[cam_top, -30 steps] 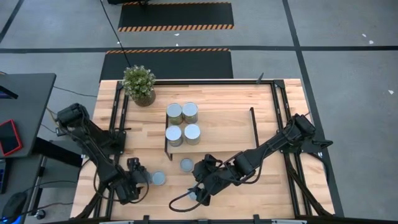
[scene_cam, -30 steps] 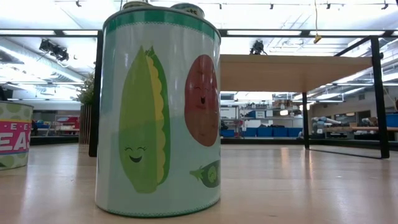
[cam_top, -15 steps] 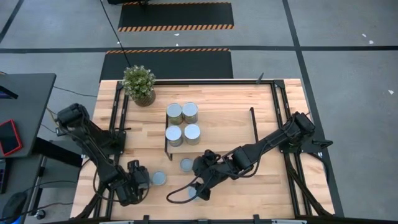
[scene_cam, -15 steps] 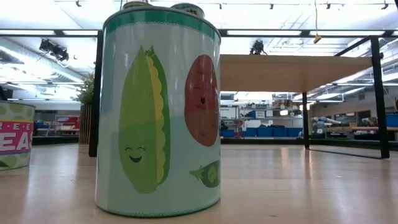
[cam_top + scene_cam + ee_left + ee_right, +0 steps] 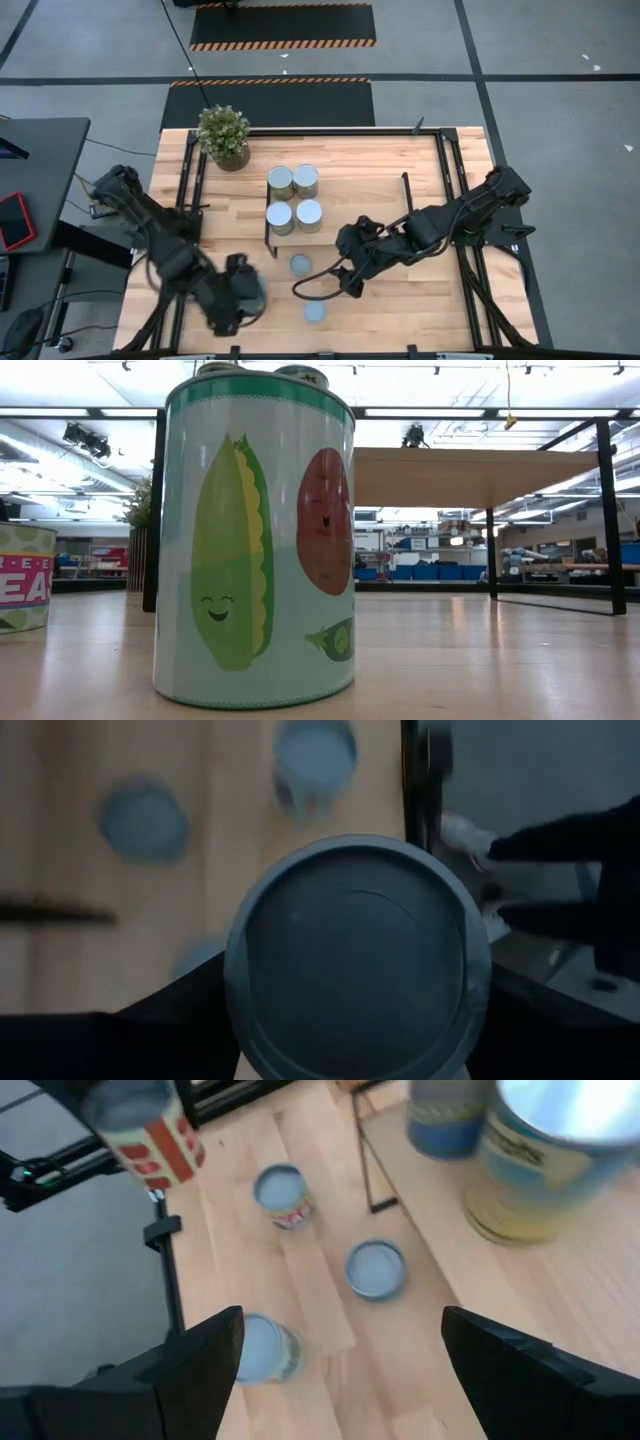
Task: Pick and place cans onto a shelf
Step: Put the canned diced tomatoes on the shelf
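Note:
Four cans (image 5: 294, 198) stand on the light-wood shelf (image 5: 360, 200). Three more stand on the tabletop: one before the shelf (image 5: 300, 264), one near the front edge (image 5: 316, 312), and one (image 5: 280, 1195) that my left arm hides from above. My left gripper (image 5: 238, 297) is shut on a red-and-white-labelled can (image 5: 355, 955), also in the right wrist view (image 5: 140, 1120). My right gripper (image 5: 352, 278) is open and empty, right of the loose cans and above the table. My left gripper pinches the can's side wall (image 5: 235, 1020) between its two fingers, one on each side, just below the rim. The can's round top faces the wrist camera. In the right wrist view the can (image 5: 150, 1140) stands upright, clear of the tabletop.
A potted plant (image 5: 223, 135) stands at the far left corner. Black frame rods (image 5: 447, 190) run along the table's sides. The low view shows a large vegetable-painted can (image 5: 255, 540) close up and a second can (image 5: 25, 575) at its left. Bare wood lies right of the shelf.
My right gripper has drawn back from the front edge toward the table's right and far side; the can there stays standing. My left gripper has gone toward the table's right with its can, over the loose can that showed beside it.

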### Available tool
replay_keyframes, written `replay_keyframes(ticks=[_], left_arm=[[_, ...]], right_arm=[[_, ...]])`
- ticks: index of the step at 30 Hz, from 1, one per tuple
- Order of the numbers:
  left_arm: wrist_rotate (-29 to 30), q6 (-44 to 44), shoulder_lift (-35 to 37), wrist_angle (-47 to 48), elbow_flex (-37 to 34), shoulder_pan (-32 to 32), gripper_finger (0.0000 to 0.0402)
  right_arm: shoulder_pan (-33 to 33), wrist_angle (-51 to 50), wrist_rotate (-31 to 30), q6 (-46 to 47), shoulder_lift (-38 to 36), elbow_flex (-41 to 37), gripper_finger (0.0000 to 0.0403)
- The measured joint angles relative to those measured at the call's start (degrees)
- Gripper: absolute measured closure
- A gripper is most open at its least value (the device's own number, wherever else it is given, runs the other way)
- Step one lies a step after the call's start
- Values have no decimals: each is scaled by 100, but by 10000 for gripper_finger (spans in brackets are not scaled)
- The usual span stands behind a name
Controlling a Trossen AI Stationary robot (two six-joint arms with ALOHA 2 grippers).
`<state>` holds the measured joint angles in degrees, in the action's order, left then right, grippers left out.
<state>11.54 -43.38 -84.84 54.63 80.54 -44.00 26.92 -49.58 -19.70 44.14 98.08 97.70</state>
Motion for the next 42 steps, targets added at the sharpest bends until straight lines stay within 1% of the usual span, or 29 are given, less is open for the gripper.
replay_keyframes(ticks=[6, 10, 14, 20, 25, 29, 35, 42], left_arm=[[-370, 1403, -525, 106, 1227, 1265, 120], [-618, 2069, -917, 91, 1952, 2057, 119], [-694, 2417, -1333, 68, 2513, 2834, 119], [-889, 2593, -2002, 62, 3369, 3795, 118], [-953, 2931, -2636, 155, 4141, 4385, 118], [-1094, 3124, -3147, 402, 4558, 4821, 118], [-1324, 3665, -3591, 729, 4738, 5245, 118], [-1390, 4372, -3816, 1038, 4738, 5359, 118]], right_arm=[[87, -20, -64, 373, -592, -719, 56], [158, -37, -261, 433, -1099, -1156, 56], [155, -228, -382, 346, -1689, -1467, 56], [93, -968, -622, 192, -2506, -1776, 56], [-74, -1046, -686, -16, -3048, -2057, 56], [-195, -1004, -685, -31, -3334, -2296, 56], [-238, -883, -676, -44, -3503, -2562, 56], [-320, -865, -678, -191, -3490, -2569, 56]])
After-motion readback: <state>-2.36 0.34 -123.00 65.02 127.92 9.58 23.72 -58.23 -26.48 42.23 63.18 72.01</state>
